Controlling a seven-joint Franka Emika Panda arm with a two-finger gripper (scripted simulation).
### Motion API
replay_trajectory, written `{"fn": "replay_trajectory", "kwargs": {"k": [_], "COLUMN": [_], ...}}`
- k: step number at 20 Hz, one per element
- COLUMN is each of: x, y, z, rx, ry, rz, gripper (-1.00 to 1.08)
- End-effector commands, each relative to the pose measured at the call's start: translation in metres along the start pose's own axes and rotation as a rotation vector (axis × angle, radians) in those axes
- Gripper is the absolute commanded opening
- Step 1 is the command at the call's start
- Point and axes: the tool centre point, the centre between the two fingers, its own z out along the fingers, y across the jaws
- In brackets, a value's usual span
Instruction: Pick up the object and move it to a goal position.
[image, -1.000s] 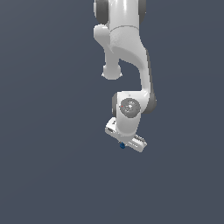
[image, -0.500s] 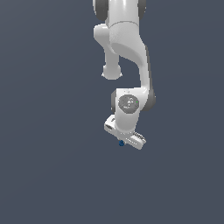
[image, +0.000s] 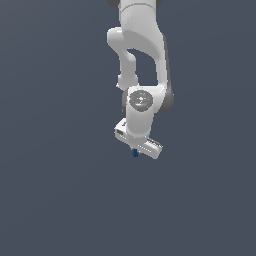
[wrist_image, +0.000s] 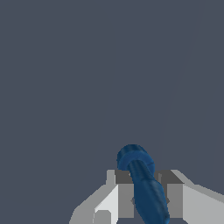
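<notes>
Dark blue object sits closest to the wrist camera, wedged between the two grey finger pads of the gripper. Jaws closed on it from either side; pads touch its flanks.

Long axis: the object is an elongated lump, not round. It runs out from between the pads and ends in a knobbed tip that juts past the fingertips. So the axis lies roughly along the fingers, crosswise to the closing direction. Grip looks to be on the shank, not the tip.

Exterior view: only a small blue speck shows, directly under the white gripper, at the lower end of the arm. Object is much smaller than the hand carrying it.

Beyond that, plain grey background. No worktop edge, no goal marker visible in either view, so which way the goal lies cannot be told.

Judgement: pick-up looks done; carry is what remains. The protruding tip would meet any surface first.
</notes>
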Motion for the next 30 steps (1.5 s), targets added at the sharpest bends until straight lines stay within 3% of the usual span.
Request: {"fn": "replay_trajectory", "kwargs": {"k": [1, 17, 30], "x": [-0.007, -0.053, -0.065], "y": [0.013, 0.095, 0.119], "z": [-0.014, -0.109, -0.138], "rx": [0.001, 0.002, 0.001], "ry": [0.001, 0.0, 0.001], "rz": [0.0, 0.0, 0.0], "gripper": [-1.0, -1.0, -1.0]}}
